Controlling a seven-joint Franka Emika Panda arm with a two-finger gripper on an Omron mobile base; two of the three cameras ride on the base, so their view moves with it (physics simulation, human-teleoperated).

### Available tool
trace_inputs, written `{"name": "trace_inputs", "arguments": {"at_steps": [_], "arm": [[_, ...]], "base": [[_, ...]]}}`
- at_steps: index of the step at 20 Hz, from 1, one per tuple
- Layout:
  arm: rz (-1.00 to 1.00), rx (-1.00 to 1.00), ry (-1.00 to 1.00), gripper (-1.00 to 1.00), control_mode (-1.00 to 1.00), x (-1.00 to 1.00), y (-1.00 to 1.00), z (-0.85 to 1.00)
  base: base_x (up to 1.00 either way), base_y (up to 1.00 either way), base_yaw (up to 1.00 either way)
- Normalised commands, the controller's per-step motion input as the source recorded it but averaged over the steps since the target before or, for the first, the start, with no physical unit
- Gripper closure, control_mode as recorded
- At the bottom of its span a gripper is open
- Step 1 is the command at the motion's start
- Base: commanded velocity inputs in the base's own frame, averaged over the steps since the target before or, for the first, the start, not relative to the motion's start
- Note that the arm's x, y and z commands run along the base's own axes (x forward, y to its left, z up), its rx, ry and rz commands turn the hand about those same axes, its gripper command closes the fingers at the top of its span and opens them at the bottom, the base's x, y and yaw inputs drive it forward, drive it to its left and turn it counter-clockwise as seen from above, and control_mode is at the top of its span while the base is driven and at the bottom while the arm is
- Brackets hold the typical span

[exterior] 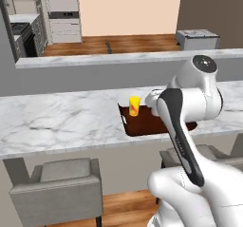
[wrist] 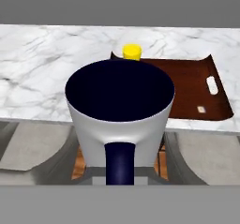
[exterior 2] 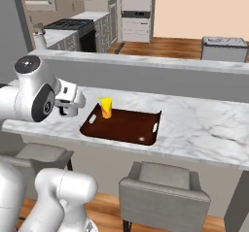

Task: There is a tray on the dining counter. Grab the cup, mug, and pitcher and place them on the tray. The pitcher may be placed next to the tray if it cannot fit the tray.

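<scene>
Hand view: the mug (wrist: 120,120) sits right in front of the camera, mouth up, dark navy inside, pale on the outside wall, with its dark handle pointing down toward the bottom edge. It hangs in the air over the near edge of the dining counter (wrist: 42,73), above the gap between two grey chairs (wrist: 28,148). The fingertips are hidden behind the mug; the claw is clamped on it.

Beyond the mug, the tray (wrist: 197,92) lies flat on the marble, dark reddish-brown, short ends turned up, one white handle visible on its right end. The cup (wrist: 132,51) stands upright on the tray at its far left corner, partly hidden by the mug's rim.

Right base view: the gripper (exterior 2: 65,108) is held at the left end of the tray (exterior 2: 124,126), just off its edge and above counter height; something dark shows beneath the white hand, too small to make out. The yellow cup (exterior 2: 106,108) stands upright on the tray near its left end. A small pale speck lies on the tray floor near the right end.

Left base view: the arm's upper link covers the right part of the tray (exterior: 142,121); the cup (exterior: 134,106) stands at the tray's far left corner on the dining counter (exterior: 57,117).
</scene>
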Motion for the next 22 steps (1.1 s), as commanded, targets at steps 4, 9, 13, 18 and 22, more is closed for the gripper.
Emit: {"name": "trace_inputs", "arguments": {"at_steps": [4, 9, 13, 18, 22], "arm": [[0.08, 0.0, 0.0, 1.0, -1.0, 0.52, 0.11, -0.54], [0.02, 0.0, 0.0, 1.0, -1.0, 0.48, 0.01, -0.31], [0.0, 0.0, 0.0, 1.0, -1.0, 0.48, -0.04, -0.33], [0.0, 0.0, 0.0, 1.0, -1.0, 0.42, -0.03, -0.3], [0.0, 0.0, 0.0, 1.0, -1.0, 0.32, 0.0, -0.42]], "base": [[0.0, 0.0, 0.0], [0.0, 0.0, 0.0], [0.0, 0.0, 0.0], [0.0, 0.0, 0.0], [0.0, 0.0, 0.0]]}}
